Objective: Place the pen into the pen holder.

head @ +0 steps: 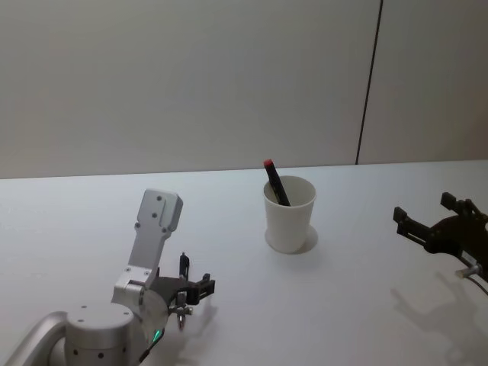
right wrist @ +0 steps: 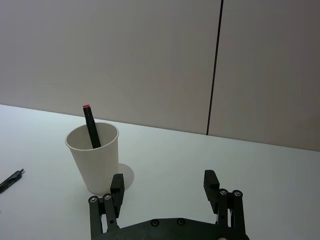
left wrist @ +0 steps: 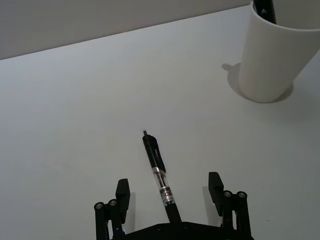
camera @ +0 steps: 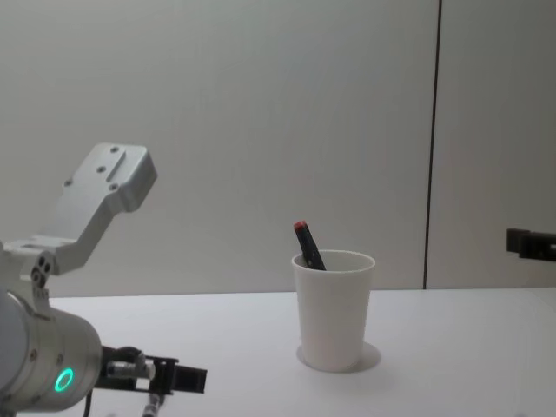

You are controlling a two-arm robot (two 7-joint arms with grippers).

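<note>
A black pen [left wrist: 158,169] lies flat on the white table [left wrist: 75,125], its tip pointing toward my left gripper [left wrist: 169,192]. That gripper is open and low over the table, one finger on each side of the pen's front half and neither touching it. In the head view the left gripper [head: 189,293] is near the front left. The pen holder [head: 290,215], a white paper cup, stands upright at the table's middle with a red-tipped dark pen [head: 274,181] leaning inside. My right gripper [head: 436,223] hovers open at the right, holding nothing; its wrist view looks toward the cup [right wrist: 95,156].
Bare white tabletop [head: 366,305] lies all around the cup. A plain grey wall [head: 191,76] with a dark vertical seam rises behind the table's far edge. From the chest, the cup [camera: 333,308] stands right of my left arm [camera: 52,365].
</note>
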